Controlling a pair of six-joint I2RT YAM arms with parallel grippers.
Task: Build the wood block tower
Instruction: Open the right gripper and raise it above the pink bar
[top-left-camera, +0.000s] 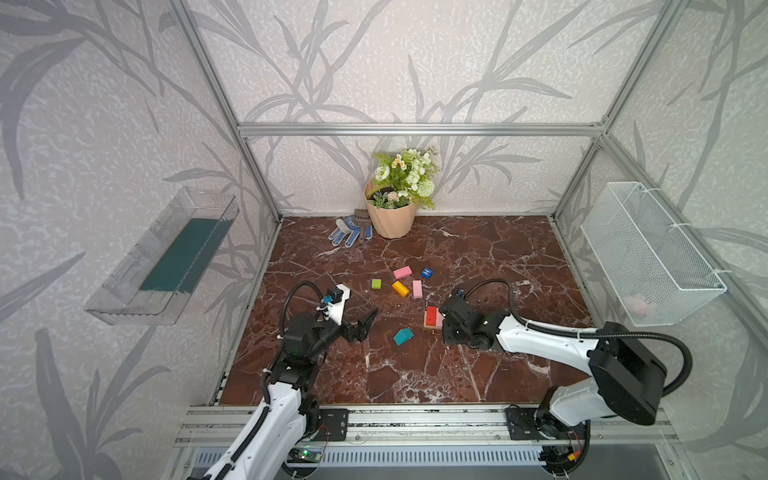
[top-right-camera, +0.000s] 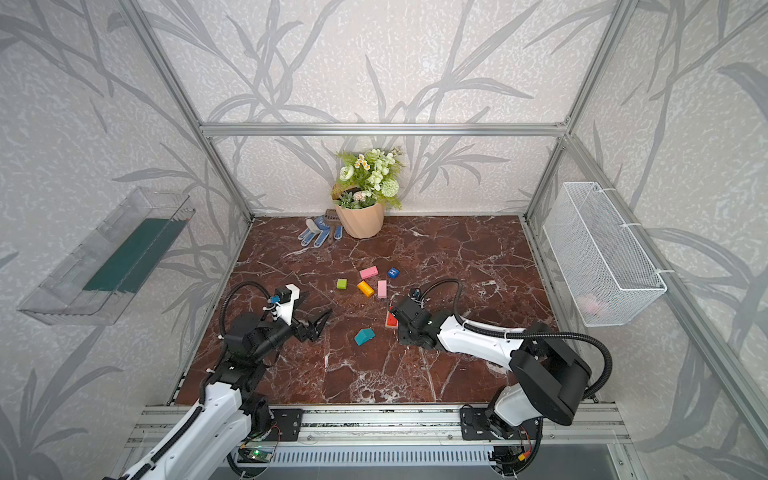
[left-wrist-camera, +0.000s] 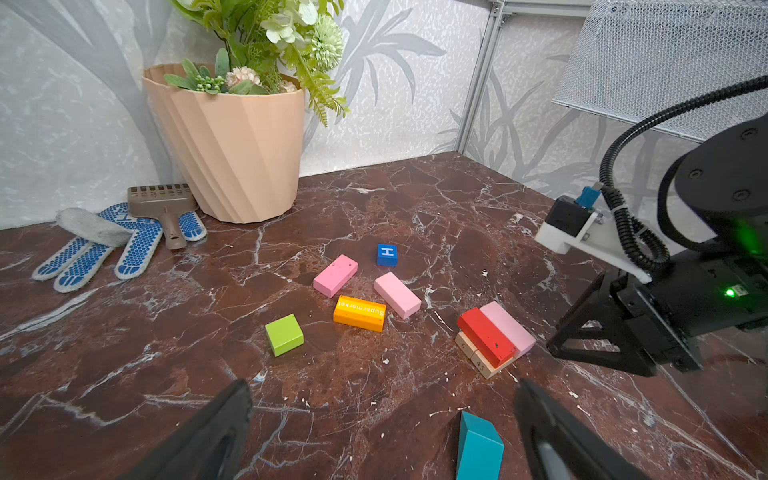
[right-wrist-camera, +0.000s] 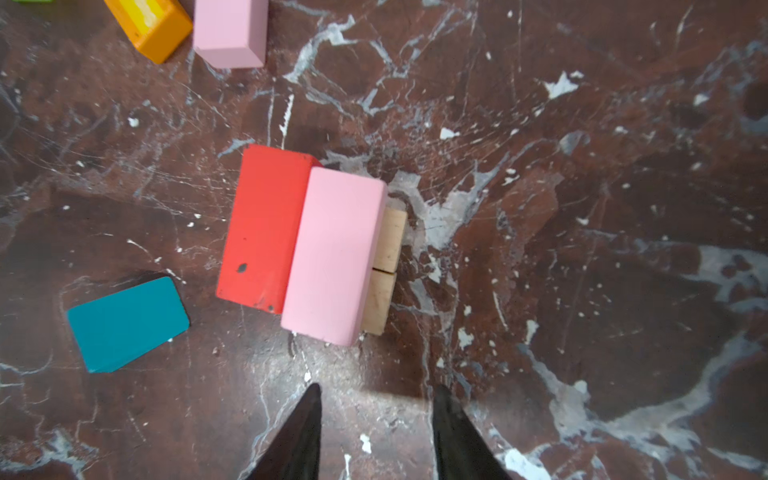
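- The right gripper (right-wrist-camera: 377, 390) hung just beside the tower (top-left-camera: 432, 318), jaws apart, nothing between them.
- That tower stood two layers high: red block (right-wrist-camera: 266, 224) and pink block (right-wrist-camera: 336, 253) side by side, touching, laid across two tan blocks (right-wrist-camera: 386, 249).
- The teal piece (right-wrist-camera: 126, 324) lay flat on the table (top-left-camera: 498, 257) near the tower, on the left arm's side.
- The left gripper (left-wrist-camera: 384, 384) was spread wide and empty, past the teal piece from the tower.
- The orange block (left-wrist-camera: 359, 312), two loose pink blocks (left-wrist-camera: 335, 275), blue cube (left-wrist-camera: 387, 254) and green cube (left-wrist-camera: 284, 334) lay scattered on the tower's far side, well clear of it.
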